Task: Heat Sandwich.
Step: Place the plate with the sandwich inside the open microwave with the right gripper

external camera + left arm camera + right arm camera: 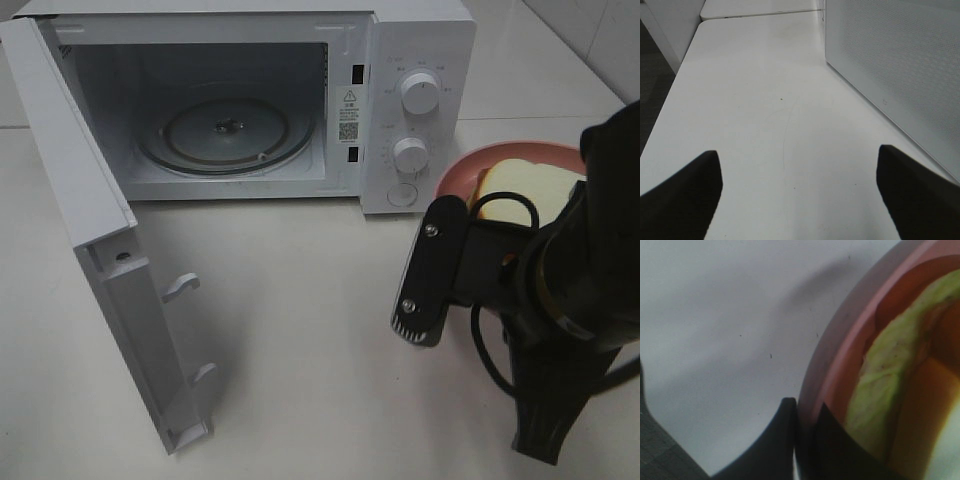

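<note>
Observe that the right gripper (pixel 807 412) is closed, with its fingers pinched on the rim of the pink plate (pixel 455 172). The sandwich (pixel 515 185) lies on that plate, which is held above the table (pixel 300 330) just beside the microwave (pixel 420 60). The microwave door (pixel 90 220) stands open. The left gripper (pixel 797 155) is spread wide and holds nothing, above the table beside the microwave's perforated wall.

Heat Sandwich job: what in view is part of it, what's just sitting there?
In the job: sandwich, pink plate, microwave with open door, right hand shut on the plate rim.
Just there: left hand, open over the table.
</note>
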`<state>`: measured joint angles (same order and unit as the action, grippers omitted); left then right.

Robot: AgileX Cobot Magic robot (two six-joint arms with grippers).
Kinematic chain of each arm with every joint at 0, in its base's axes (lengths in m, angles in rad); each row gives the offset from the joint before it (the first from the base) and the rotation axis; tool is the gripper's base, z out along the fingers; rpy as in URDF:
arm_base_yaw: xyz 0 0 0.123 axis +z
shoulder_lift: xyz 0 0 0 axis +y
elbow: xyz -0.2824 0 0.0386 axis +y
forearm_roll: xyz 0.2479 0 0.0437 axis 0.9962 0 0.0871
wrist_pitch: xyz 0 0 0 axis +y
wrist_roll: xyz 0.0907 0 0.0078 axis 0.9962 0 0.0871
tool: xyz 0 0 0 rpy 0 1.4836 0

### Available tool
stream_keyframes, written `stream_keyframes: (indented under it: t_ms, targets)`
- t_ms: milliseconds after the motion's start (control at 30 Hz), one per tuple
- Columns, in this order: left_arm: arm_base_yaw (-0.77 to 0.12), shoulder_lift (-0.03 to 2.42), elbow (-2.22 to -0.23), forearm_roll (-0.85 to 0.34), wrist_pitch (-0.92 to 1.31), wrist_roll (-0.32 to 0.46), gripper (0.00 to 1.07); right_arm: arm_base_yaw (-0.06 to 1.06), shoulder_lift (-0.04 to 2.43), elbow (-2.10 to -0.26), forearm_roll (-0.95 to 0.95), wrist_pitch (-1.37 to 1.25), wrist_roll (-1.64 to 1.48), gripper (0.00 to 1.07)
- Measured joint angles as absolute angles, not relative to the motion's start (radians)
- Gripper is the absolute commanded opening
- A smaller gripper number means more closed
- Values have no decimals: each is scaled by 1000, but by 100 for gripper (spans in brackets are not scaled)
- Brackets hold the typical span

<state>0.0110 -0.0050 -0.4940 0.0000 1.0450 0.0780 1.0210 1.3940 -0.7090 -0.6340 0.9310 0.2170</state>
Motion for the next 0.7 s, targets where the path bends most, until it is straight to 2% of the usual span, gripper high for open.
stream_keyframes:
  t_ms: [167, 333, 467, 700]
  targets:
    - [11, -5, -494, 0, 1045, 78, 78, 1084, 1393, -709, -632, 926, 91, 0]
    - [11, -5, -494, 0, 1045, 78, 78, 1095, 1393, -708, -627, 898, -41, 0]
    - [11, -5, -494, 0, 1045, 78, 78, 1095, 1393, -708, -567, 865, -350, 0]
    - [11, -5, -494, 0, 1045, 78, 78, 1095, 1393, -708, -515, 788, -615, 0]
